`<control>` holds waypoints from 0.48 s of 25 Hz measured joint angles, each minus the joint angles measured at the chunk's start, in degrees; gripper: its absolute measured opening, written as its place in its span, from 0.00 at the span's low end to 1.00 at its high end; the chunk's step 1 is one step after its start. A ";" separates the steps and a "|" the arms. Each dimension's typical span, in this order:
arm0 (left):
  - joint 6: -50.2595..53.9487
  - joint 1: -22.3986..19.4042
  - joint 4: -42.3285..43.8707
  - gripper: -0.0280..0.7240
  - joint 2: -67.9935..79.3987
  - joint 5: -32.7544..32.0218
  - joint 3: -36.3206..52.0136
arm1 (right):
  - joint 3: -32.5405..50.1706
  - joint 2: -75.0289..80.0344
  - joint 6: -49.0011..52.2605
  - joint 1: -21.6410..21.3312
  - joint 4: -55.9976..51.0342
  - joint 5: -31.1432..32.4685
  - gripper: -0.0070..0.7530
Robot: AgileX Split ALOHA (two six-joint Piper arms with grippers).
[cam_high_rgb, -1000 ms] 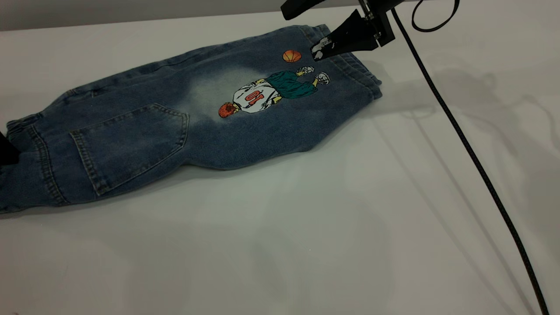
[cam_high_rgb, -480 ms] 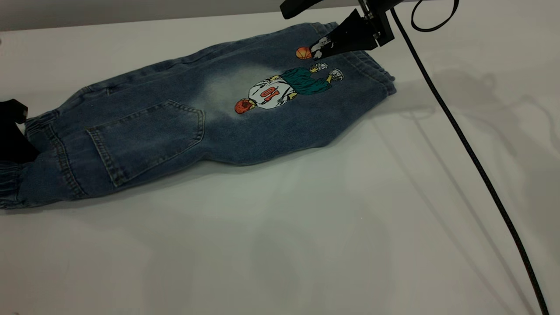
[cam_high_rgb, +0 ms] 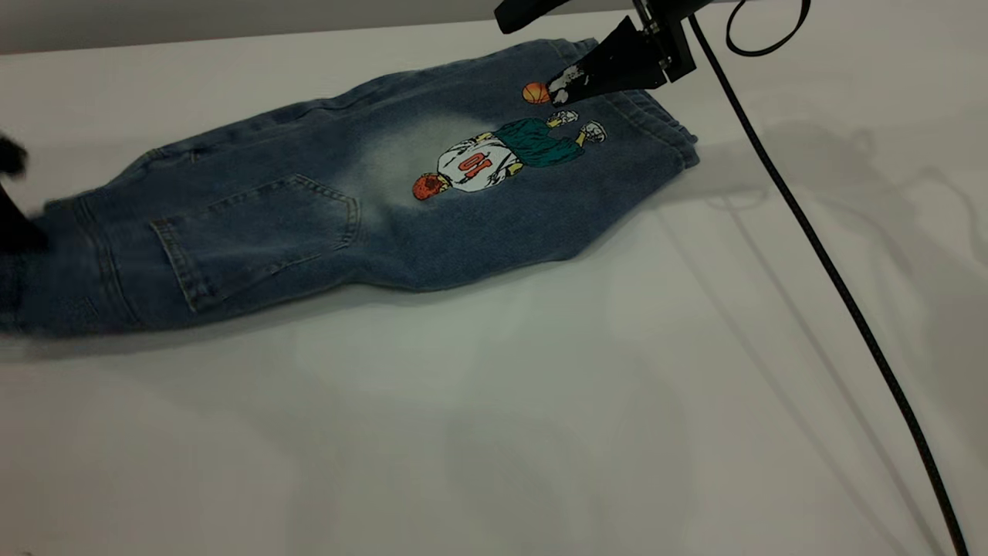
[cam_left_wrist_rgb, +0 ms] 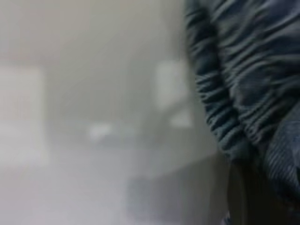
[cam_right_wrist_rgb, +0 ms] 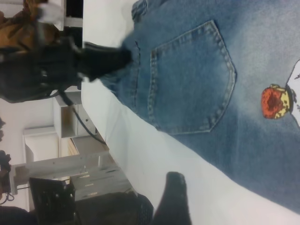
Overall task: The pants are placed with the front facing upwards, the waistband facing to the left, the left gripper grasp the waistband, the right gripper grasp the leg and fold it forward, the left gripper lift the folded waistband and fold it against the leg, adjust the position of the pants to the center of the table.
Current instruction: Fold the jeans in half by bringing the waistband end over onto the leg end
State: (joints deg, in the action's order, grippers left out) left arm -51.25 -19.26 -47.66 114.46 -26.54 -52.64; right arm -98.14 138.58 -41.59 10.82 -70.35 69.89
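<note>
The blue denim pants lie folded lengthwise on the white table, back pocket and basketball-player print facing up. At the far left, my left gripper is shut on the gathered waistband, and that end is blurred with motion. The right wrist view shows the same black left gripper clamped on the pants' edge. My right gripper hangs open just above the leg near its hem, its scuffed white fingertip beside the printed ball, holding nothing.
A black cable trails from the right arm across the table's right side. Beyond the table's left edge stand shelves and equipment. Bare tabletop stretches in front of the pants.
The pants slid rightward and slightly away over the last second. The waistband end is now in motion with the left gripper. The right gripper has stayed put.
</note>
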 joint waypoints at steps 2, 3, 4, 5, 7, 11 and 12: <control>1.17 0.00 0.12 0.18 -2.85 -0.95 0.00 | 0.00 0.00 0.00 0.00 -0.23 0.00 0.73; 1.17 0.00 0.12 0.18 -4.28 -1.83 0.00 | 0.00 0.00 0.00 0.06 -0.71 0.00 0.73; 1.17 0.00 0.12 0.18 -5.69 -2.68 0.00 | 0.00 0.00 0.00 0.06 -1.57 0.07 0.73; 1.43 0.00 0.12 0.18 -6.99 -3.77 0.00 | 0.00 0.00 0.00 0.24 -2.89 0.07 0.73; 2.87 0.00 0.12 0.18 -9.13 -5.40 0.00 | 0.00 0.00 -0.06 1.31 -5.68 -0.14 0.73; 4.10 0.00 0.07 0.18 -13.41 -7.61 -0.04 | 0.00 0.21 -0.06 4.82 -8.96 -0.10 0.73; 4.15 0.00 0.07 0.18 -14.57 -8.12 -0.06 | 0.00 0.35 -0.06 6.04 -8.56 -0.45 0.73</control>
State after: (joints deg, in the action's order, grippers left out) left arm -47.11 -19.26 -47.58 99.89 -34.66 -52.71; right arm -98.14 138.93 -41.66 16.86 -78.91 69.44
